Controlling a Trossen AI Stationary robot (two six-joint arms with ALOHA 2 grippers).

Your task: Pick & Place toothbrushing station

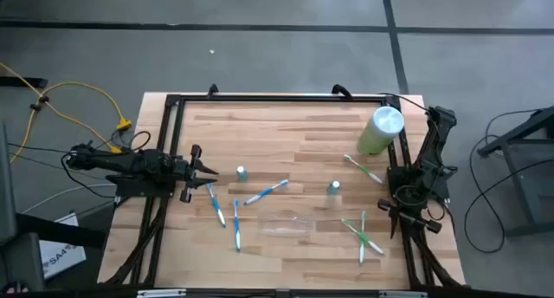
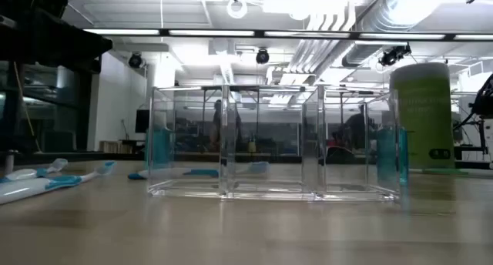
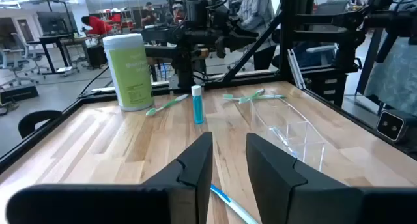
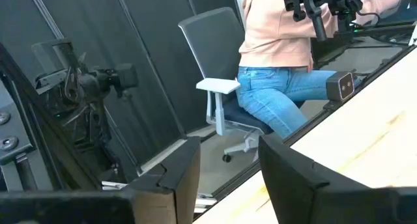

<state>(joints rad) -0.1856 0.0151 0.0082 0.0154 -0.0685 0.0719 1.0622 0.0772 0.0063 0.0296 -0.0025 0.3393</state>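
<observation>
Start at the left edge of the table: your left gripper [image 1: 208, 169] sits there, well above the wood, pointing inward toward the middle. Its wrist view shows the two dark fingers [image 3: 195, 160] standing a moderate way apart with nothing between them, and a blue toothbrush [image 3: 225, 199] lying on the wood under the tips. Beside that gripper in the overhead picture you have a cluster of blue toothbrushes [image 1: 215, 204] and a small teal container [image 1: 241, 172].

Move toward the middle and you reach the toothbrushing station [image 1: 286, 223], the clear tray that barely shows against the wood. It lies in the front half of the table, roughly midway between the two arms, with its long axis running left to right across the table. From table height it reads as an upright clear box [image 2: 273, 142] with inner dividers, and its compartments look empty.

Further right lie a second teal container [image 1: 334, 187], crossed green toothbrushes [image 1: 363, 233] and the tall pale-green cylinder [image 1: 381, 130] at the back.

At the right edge, your right gripper [image 1: 405, 207] is parked over the frame, empty, its fingers [image 4: 176, 168] well apart, its camera facing away from the table toward a seated person [image 4: 280, 61].

Judging from this, the left arm is pointed at the work and has brushes closest to hand; the tray lies ahead of it and toward the front edge.
</observation>
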